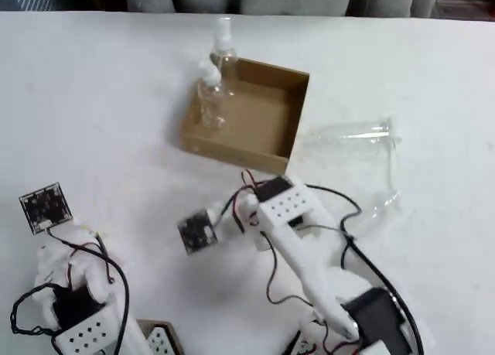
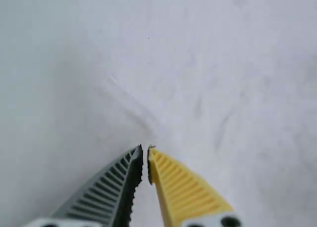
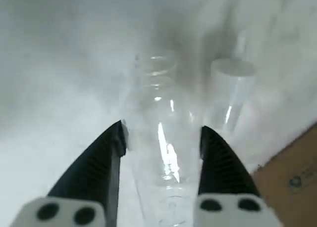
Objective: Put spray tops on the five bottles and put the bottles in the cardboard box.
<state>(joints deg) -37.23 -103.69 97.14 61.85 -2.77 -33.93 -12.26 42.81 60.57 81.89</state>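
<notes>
White tabletop (image 1: 93,100) carries the whole work area, with the cardboard box (image 1: 298,111) standing open near the middle of the far side. Two spray bottles with tops fitted stand at the box's left wall: one (image 1: 210,92) at that wall, the other (image 1: 224,42) just behind the box.

Controlling relation: the uncapped clear bottle (image 3: 163,98) lies directly ahead of the right gripper (image 3: 163,128). Its long axis runs in line with the gripper's reach, with the threaded neck pointing away and the base toward the palm. The black jaws stand apart, one on each side of the bottle's body and close to its walls. No firm clamping can be confirmed. A loose spray top with its clear cap (image 3: 230,88) lies just beyond and to one side, and a corner of the box appears near the gripper.

Arm pose: the right arm (image 1: 302,231) extends from the near edge toward the box's near wall and is judged the nearer arm for this bottle. The left gripper (image 2: 144,149) hangs over bare table, well apart from all bottles. Its grey and yellow jaws are together at the tips and hold nothing.

Next move, as a judgement: close squarely across the body, not the neck, since the smooth clear wall may slip.
</notes>
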